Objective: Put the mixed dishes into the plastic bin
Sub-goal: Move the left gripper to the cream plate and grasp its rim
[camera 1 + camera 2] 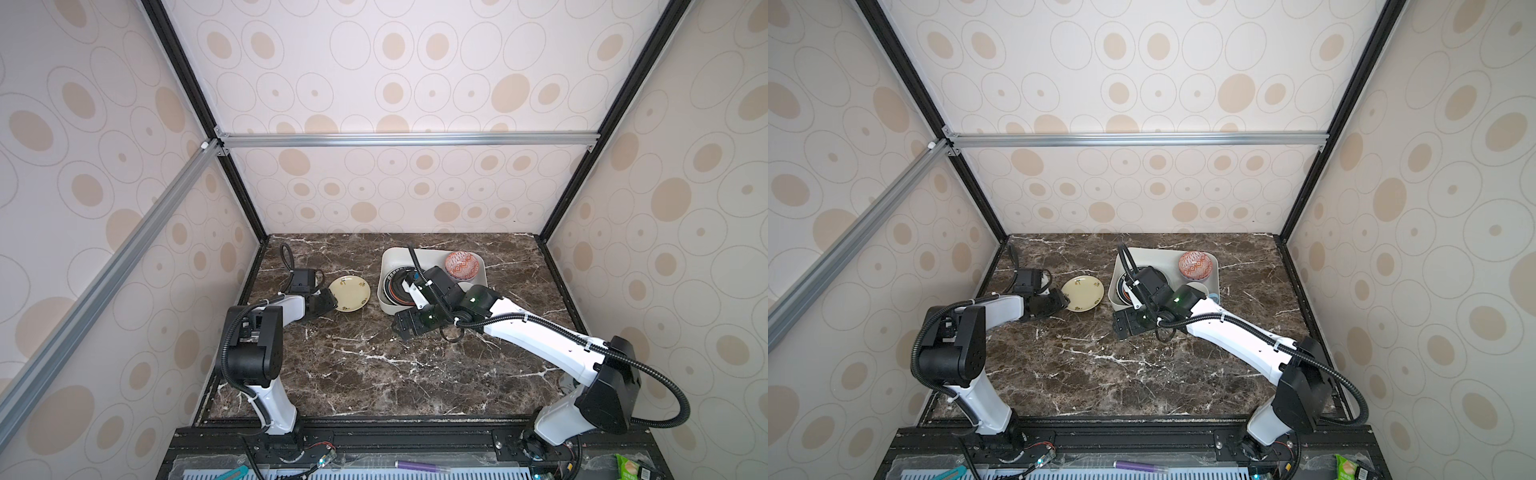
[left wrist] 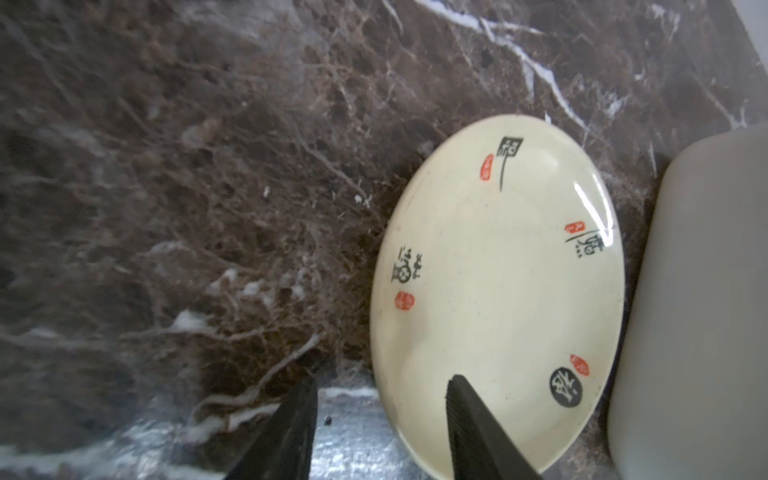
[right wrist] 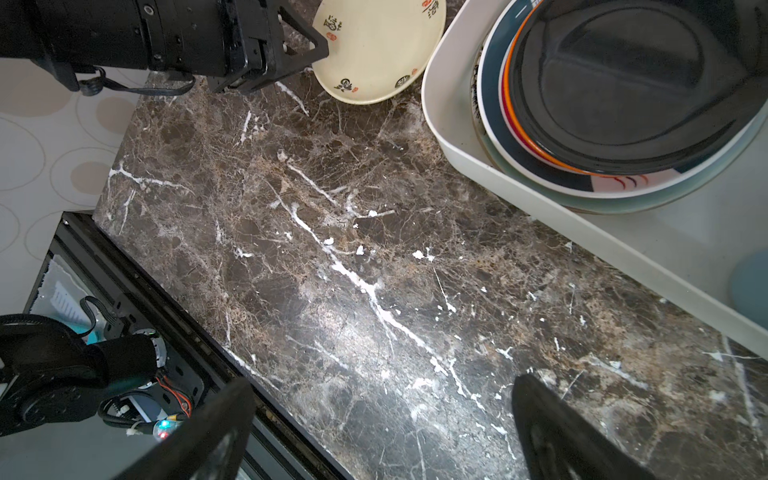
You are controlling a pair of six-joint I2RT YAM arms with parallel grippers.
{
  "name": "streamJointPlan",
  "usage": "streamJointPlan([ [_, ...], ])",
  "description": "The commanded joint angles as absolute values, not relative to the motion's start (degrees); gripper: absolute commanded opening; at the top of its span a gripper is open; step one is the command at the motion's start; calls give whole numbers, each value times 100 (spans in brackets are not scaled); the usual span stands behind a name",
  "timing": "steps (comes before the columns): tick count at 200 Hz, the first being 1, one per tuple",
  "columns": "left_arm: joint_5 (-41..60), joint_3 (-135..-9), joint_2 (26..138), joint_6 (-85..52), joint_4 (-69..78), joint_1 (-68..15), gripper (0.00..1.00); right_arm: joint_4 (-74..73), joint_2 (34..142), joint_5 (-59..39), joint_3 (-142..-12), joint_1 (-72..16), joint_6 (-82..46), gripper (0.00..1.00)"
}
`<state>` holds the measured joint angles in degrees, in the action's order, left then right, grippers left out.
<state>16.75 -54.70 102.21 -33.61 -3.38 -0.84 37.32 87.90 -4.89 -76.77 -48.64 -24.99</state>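
The left claw [image 2: 381, 380], jaws apart, straddles the rim of the cream plate [image 2: 498, 270] to pinch it; the plastic bin [image 2: 698, 291] sits just beyond; the right claw [image 3: 384, 380] gapes empty.

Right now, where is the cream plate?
In both top views the cream plate lies on the marble table, just left of the plastic bin; the left gripper's fingers straddle its rim.

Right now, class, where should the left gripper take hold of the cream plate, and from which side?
Probably the rim facing the left gripper, fingers above and below: the cream plate lies flat and shallow, and the bin crowds its far edge.
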Motion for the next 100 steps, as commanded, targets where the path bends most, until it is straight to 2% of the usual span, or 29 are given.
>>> streamJointPlan([
  [1, 1714, -5700, 10404, -3419, -263, -78, 46, 3852, 8835, -334, -7630, -4849, -2443, 100],
  [66, 1731, -5863, 10787, -3423, -203, -144, 32, 3954, 8817, -322, -7591, -4738, -2435, 100],
  [87, 1756, -5930, 10904, -3419, -209, -174, 19, 3986, 8779, -302, -7560, -4717, -2445, 100],
  [100, 1764, -5967, 10944, -3417, -244, -193, 7, 3989, 8749, -299, -7533, -4703, -2456, 100],
])
